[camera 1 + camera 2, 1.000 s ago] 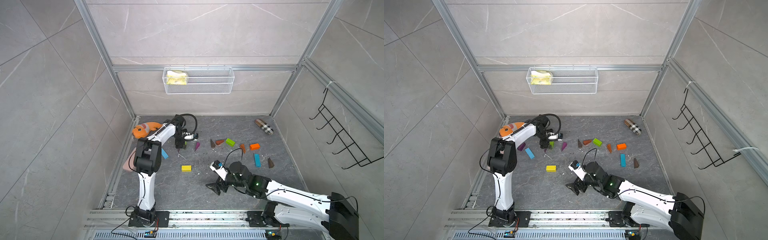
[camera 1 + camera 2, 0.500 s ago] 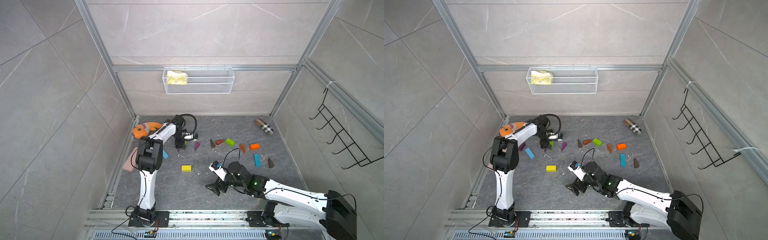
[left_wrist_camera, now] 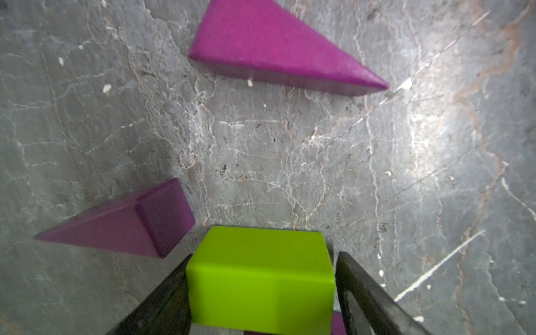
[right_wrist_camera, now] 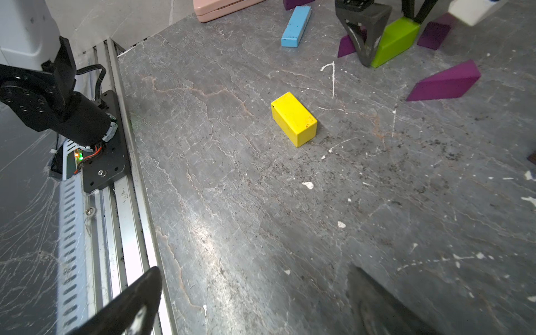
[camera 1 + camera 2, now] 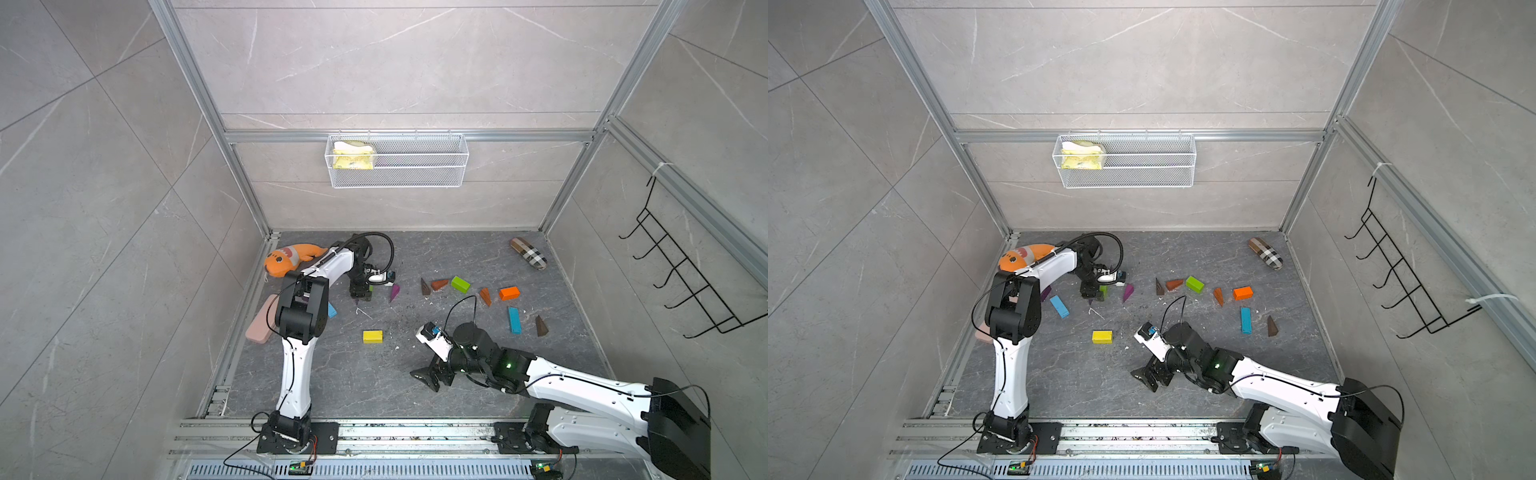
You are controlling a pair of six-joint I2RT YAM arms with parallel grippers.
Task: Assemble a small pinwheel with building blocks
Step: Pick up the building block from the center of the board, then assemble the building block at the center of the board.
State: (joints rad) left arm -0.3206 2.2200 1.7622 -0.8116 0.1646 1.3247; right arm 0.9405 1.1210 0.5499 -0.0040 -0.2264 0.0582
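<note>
Left claw [image 3: 264,256] straddles green brick [image 3: 261,278], grip unclear; purple wedges [image 3: 127,229] lie just beside.

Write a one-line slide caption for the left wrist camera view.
Left gripper straddles a green block; two purple wedges lie on the grey floor beyond.

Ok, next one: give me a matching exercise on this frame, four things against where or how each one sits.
Things:
1. yellow block
2. orange plush fish
3. green block in the left wrist view
4. right claw

Places or states:
A. open, holding nothing
B. between the jaws of the left claw
C. tucked in a back corner
D. lying apart from every other block

Pairs: 1-D, 2-C, 3-B, 4-A
</note>
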